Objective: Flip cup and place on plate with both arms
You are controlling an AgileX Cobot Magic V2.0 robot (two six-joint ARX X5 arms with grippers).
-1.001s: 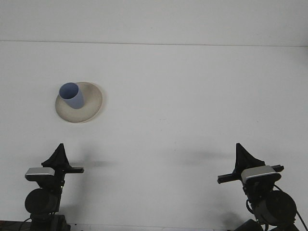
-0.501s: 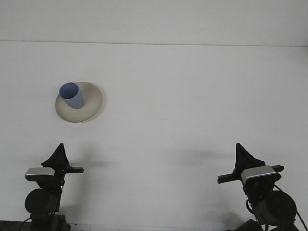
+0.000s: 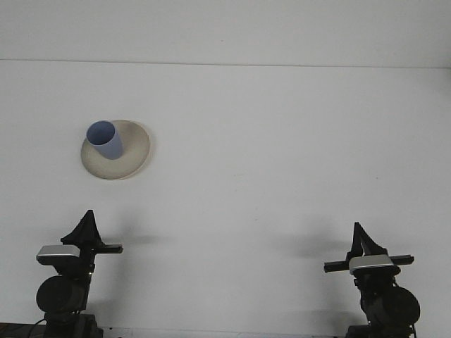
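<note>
Nearest the camera, at the bottom edge, sit the left gripper (image 3: 87, 220) and the right gripper (image 3: 362, 236), each pointing up over the white table (image 3: 282, 162) and neither grasping anything; whether their fingers are parted or closed I cannot tell, as each shows only as a single dark point. Farther off, on the table's left side and well apart from both grippers, lies the beige plate (image 3: 134, 151). The blue cup (image 3: 105, 140) stands on the plate's left part, mouth up.
</note>
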